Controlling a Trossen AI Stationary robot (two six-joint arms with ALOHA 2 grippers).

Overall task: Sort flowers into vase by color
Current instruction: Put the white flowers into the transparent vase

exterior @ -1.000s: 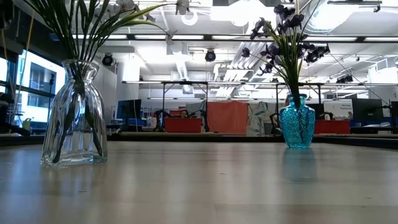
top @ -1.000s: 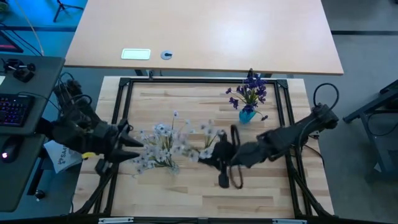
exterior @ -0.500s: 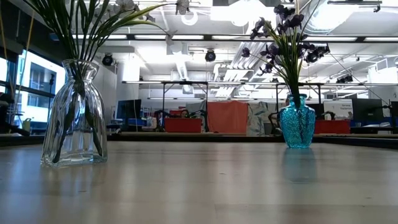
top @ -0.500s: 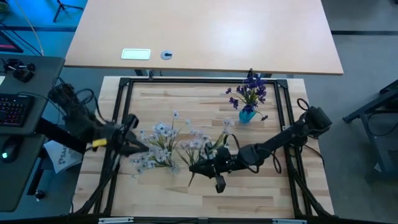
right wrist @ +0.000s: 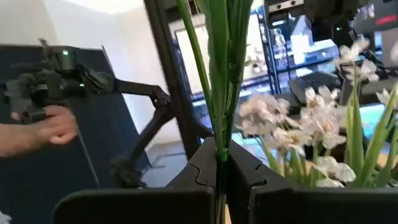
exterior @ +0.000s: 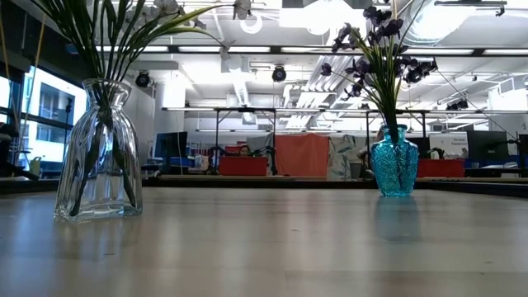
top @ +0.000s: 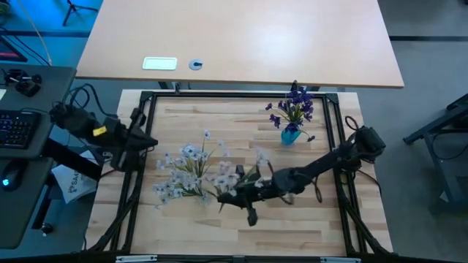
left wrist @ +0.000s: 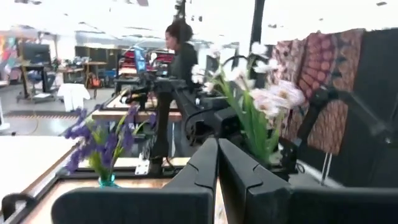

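A clear glass vase (exterior: 99, 165) holds white flowers (top: 186, 169) on the table's left half. A blue vase (exterior: 394, 162) with purple flowers (top: 295, 108) stands at the far right. My right gripper (top: 235, 191) hovers just right of the white bunch, shut on a green-stemmed sprig (right wrist: 217, 74). My left gripper (top: 146, 140) is at the table's left edge, shut with nothing between its fingers (left wrist: 217, 168). The low view shows neither gripper. My right gripper pinches the sprig's green stem (right wrist: 220, 146) between its two fingers. The fingers reach in about level from the table's right side and lie across the stem. The stem rises steeply above the fingers; what is below them is hidden.
A black frame (top: 241, 95) runs around the wooden table top. A person (left wrist: 180, 53) stands in the room beyond, and a person's hand (right wrist: 43, 134) shows in the right wrist view. A keyboard (top: 16, 128) sits left of the table.
My left gripper has shut and drawn back from the white bunch toward the table's far left edge. My right gripper has sunk and turned somewhat, carrying the sprig a little left toward the clear vase.
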